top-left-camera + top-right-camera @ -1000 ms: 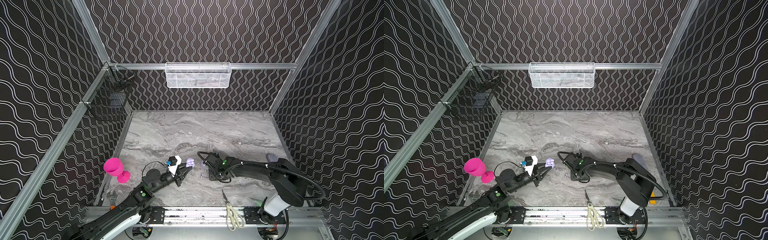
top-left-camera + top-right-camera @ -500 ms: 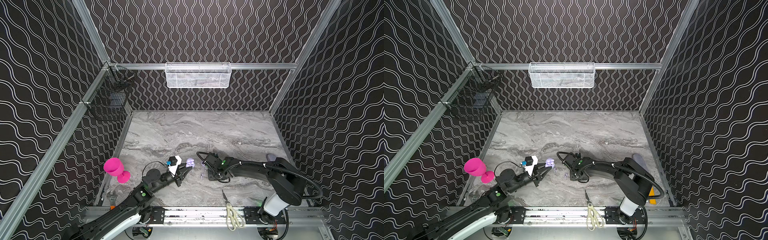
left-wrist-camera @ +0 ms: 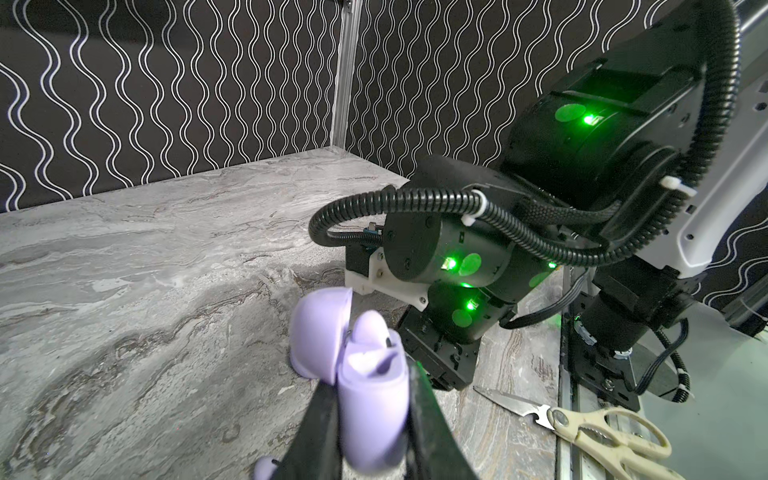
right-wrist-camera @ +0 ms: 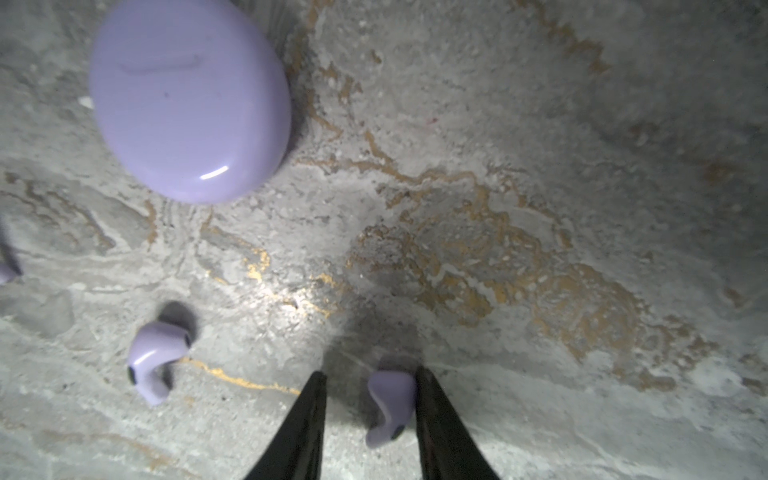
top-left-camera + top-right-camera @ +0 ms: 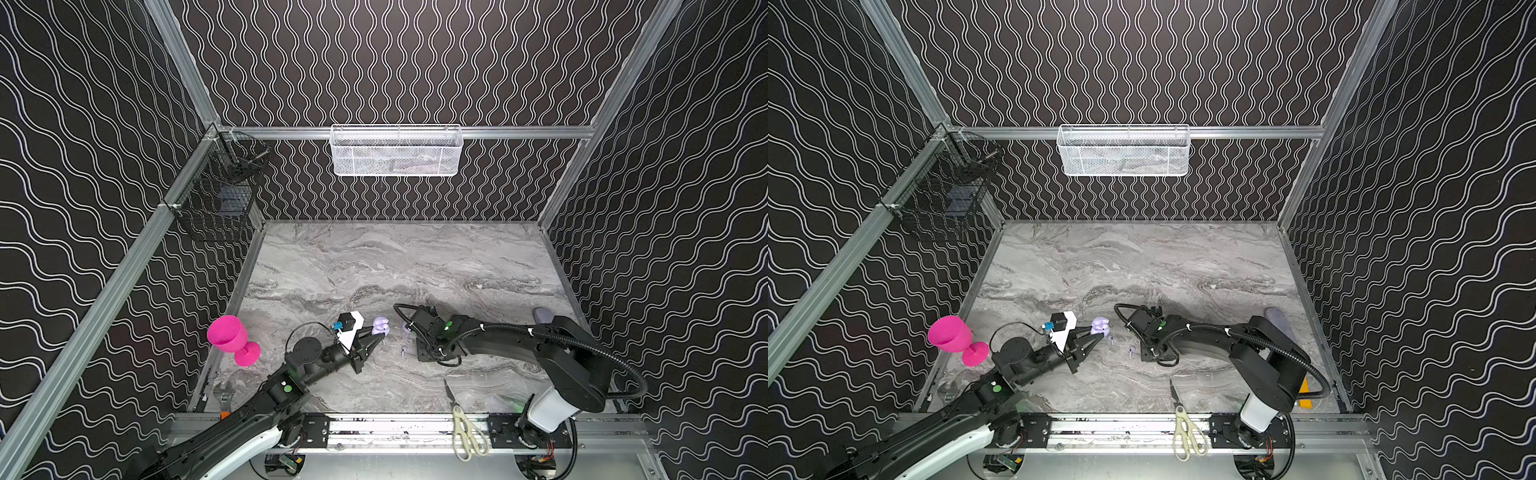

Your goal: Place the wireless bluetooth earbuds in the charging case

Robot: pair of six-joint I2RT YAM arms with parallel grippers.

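The right pincer (image 4: pixel 369 376) stands low over the marble table (image 4: pixel 540 208) with its jaws narrow but not shut, and one earbud (image 4: pixel 390 405) lies on the table between them. One finger (image 4: pixel 436 424) is just beside the earbud, maybe touching; on the other side there is a clear gap. I judge the step in hand is to pick this earbud. To do it well, the pincer should be centred first, so both fingers meet the rounded head together; if only one finger pushes, such a small smooth piece can slide or turn away. The squeeze should be gentle, and the lift straight up.

Just beside the pincer, on the side of the gap, a second earbud (image 4: pixel 156 363) lies apart from the fingers. Farther ahead of the fingertips on the same side rests a closed lavender case (image 4: pixel 189 99).

Across from the right pincer, the left pincer (image 3: pixel 372 384) holds the open charging case (image 3: pixel 372 419) tight between its fingers, the lid (image 3: pixel 316 332) standing up; one rounded piece seems already seated inside, though I cannot be sure. The two pincers are near each other, so the carry is short. The earbud must come stem down into the free socket, and the left pincer should hold firm.

Well behind the right pincer lie scissors (image 5: pixel 463 428), and off beside the left forearm stands a pink goblet (image 5: pixel 230 338)
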